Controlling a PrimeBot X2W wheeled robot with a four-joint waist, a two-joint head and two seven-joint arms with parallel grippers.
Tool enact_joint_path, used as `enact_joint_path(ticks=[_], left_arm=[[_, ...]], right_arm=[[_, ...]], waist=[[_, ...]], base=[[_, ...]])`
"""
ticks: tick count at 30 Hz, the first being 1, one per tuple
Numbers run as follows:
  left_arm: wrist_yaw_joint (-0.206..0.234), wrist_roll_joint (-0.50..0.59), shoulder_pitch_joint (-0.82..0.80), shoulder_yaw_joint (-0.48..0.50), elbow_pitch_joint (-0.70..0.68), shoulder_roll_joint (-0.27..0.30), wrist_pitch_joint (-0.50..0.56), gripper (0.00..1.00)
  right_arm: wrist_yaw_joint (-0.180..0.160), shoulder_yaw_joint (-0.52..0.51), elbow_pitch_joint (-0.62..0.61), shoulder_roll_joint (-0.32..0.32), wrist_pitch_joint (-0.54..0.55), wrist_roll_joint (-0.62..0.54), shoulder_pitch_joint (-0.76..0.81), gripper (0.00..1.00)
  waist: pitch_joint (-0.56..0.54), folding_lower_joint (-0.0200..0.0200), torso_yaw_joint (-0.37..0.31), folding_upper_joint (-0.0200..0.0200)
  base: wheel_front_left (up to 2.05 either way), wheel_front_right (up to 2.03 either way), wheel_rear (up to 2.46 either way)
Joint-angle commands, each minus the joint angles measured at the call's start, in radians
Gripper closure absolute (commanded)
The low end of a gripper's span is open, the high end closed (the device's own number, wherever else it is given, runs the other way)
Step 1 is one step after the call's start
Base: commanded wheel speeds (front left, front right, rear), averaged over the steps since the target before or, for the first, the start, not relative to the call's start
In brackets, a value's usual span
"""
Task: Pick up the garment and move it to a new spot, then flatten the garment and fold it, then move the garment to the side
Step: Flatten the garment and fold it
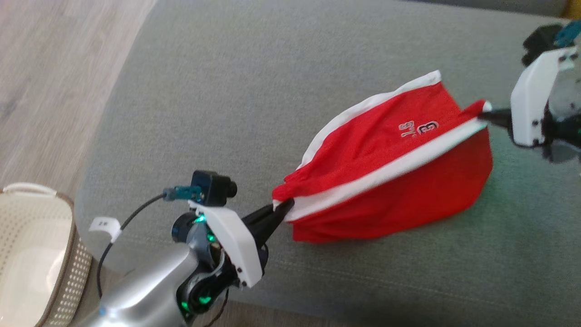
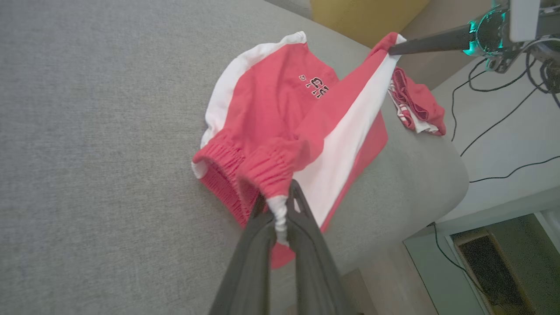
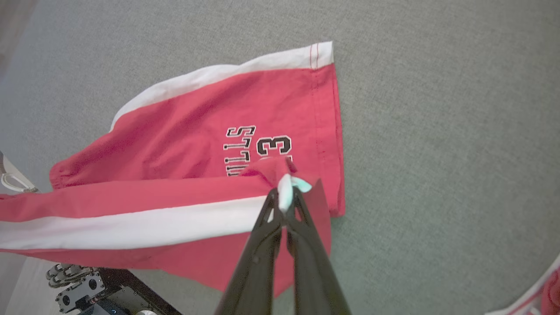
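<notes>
Held the red garment (image 1: 386,181) taut over the grey cushion (image 1: 227,91), partly resting on it; pinched its near waistband in the left gripper (image 1: 283,210), its far-right hem corner in the right gripper (image 1: 483,116) (both clamped shut). Looked like folding in half; called next for laying the held edge over the far edge

My left gripper (image 1: 285,208) has long dark tapering fingers (image 1: 265,222) on a white plate (image 1: 236,245) with black screws, carried by a silver forearm (image 1: 150,281) glowing green. A black camera (image 1: 213,186) with a teal plug (image 1: 181,194) and black cable (image 1: 131,212) sits at the plate's eleven o'clock. My right gripper (image 1: 484,116) wears a matching plate.
</notes>
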Motion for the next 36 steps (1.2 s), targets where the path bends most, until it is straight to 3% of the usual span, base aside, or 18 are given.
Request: enact_joint_path(ticks=[1,10,18,27,28,30,34,35,36], left_arm=[[-0.012,0.001,-0.068,0.044,-0.005,0.005,-0.009,1.00],[-0.045,-0.013,-0.124,0.057,0.065,-0.046,-0.024,1.00],[-0.069,-0.023,-0.188,0.067,0.137,-0.095,-0.037,1.00],[-0.091,-0.029,-0.244,0.059,0.222,-0.149,-0.063,1.00],[-0.092,-0.029,-0.249,0.062,0.232,-0.154,-0.072,0.80],[-0.093,-0.030,-0.258,0.070,0.251,-0.164,-0.091,0.00],[-0.095,-0.037,-0.271,0.088,0.292,-0.185,-0.130,0.00],[-0.095,-0.039,-0.273,0.092,0.300,-0.188,-0.139,0.00],[-0.096,-0.039,-0.277,0.095,0.308,-0.191,-0.146,0.00]], right_arm=[[0.000,-0.020,-0.006,-0.004,-0.019,-0.019,-0.048,1.00],[0.000,-0.043,0.063,0.016,-0.077,-0.063,-0.117,1.00],[0.000,-0.008,0.069,0.013,-0.182,-0.131,-0.171,1.00],[0.000,0.020,0.098,0.004,-0.229,-0.132,-0.219,1.00],[0.000,0.023,0.102,0.003,-0.233,-0.131,-0.222,1.00],[0.000,0.030,0.110,0.003,-0.238,-0.129,-0.228,1.00],[0.000,0.038,0.125,0.001,-0.273,-0.133,-0.238,1.00],[0.000,0.038,0.129,-0.001,-0.299,-0.147,-0.243,0.20],[0.000,0.028,0.147,0.001,-0.318,-0.153,-0.248,0.00]], waist=[[0.035,0.0000,0.022,0.0000],[0.097,0.0000,0.043,0.0000],[0.167,0.0000,0.058,0.0000],[0.221,0.0000,0.072,0.0000],[0.224,0.0000,0.074,0.0000],[0.229,0.0000,0.075,0.0000],[0.230,0.0000,0.081,0.0000],[0.232,0.0000,0.083,0.0000],[0.236,0.0000,0.084,0.0000]], base=[[0.00,0.00,0.00],[0.00,0.00,0.00],[0.00,0.00,0.00],[0.00,0.00,0.00],[0.00,0.00,0.00],[0.00,0.00,0.00],[0.00,0.00,0.00],[0.00,0.00,0.00],[0.00,0.00,0.00]])
